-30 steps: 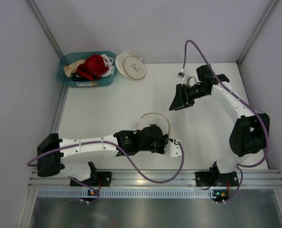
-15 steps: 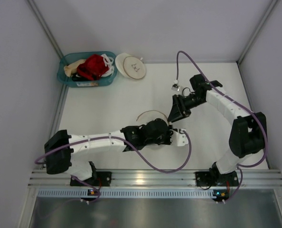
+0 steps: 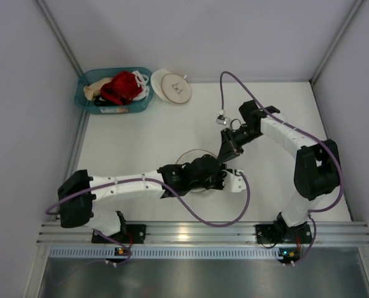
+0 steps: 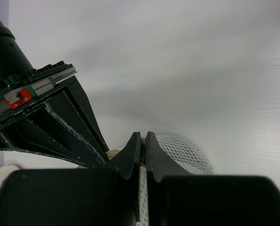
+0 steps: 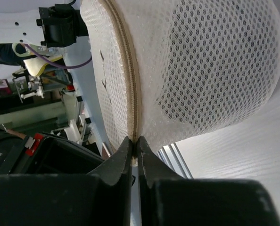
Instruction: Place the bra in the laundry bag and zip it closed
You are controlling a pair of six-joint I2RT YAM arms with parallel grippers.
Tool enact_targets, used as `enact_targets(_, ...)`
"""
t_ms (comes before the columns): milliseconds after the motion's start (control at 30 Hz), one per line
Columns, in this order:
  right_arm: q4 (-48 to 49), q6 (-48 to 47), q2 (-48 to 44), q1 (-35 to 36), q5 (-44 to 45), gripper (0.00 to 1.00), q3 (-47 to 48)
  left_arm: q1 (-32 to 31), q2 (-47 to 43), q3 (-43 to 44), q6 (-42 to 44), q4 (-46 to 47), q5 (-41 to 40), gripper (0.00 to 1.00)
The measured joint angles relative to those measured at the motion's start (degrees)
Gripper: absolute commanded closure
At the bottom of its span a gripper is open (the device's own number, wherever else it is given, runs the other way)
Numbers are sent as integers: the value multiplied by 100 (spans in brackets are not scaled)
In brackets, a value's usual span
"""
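The laundry bag [image 3: 194, 156] lies mid-table, mostly hidden under my left arm. In the right wrist view the bag [image 5: 210, 70] fills the frame as cream mesh with a tan zip seam [image 5: 126, 70]. Only pale material and shadow show through the mesh. My right gripper [image 5: 135, 141] is shut on the zip rim at the seam's lower end. My left gripper [image 4: 143, 141] is shut on the bag's tan zip rim, right beside the right gripper's black body [image 4: 45, 122]. From above the two grippers, left [image 3: 223, 169] and right [image 3: 227, 156], meet at the bag's right edge.
A teal basket [image 3: 85, 99] at the back left holds a red garment [image 3: 121, 87] and a beige one [image 3: 96, 85]. A second round bag with a tan-rimmed lid [image 3: 171, 85] lies next to it. Walls close in the table on the left, back and right.
My right arm swung down and left from the open table to the bag, and its jaws closed on the zip rim. The left arm first shifted right with the bag, then stayed shut.
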Motion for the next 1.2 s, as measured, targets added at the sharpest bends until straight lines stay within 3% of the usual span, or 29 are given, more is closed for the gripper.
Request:
enact_targets(333,13,74,81,59,131,100,616,33,-686,-535,330,-92,699,100)
enact_targets(700,361,682,820,37,81,100,1410,127,-1128,-780,516,-686,1331,100)
enact_targets(767,389,833,914,57,31,91,1506,160,-1123,-780,498,-743,1318,100)
enact_targets(800,385,883,953,70,20,69,1580,177,-1123,-780,472,-748,1285,100)
enact_targets(933,752,925,957,22,107,38,1884,96,-1008,-772,144,-809,1274,100)
enact_targets(1000,953,883,857,-35,173,31,1904,94,-866,-743,4,-807,1263,100)
enact_targets(1200,911,758,352,-223,428,28,1475,367,-487,-376,-286,-754,1097,100)
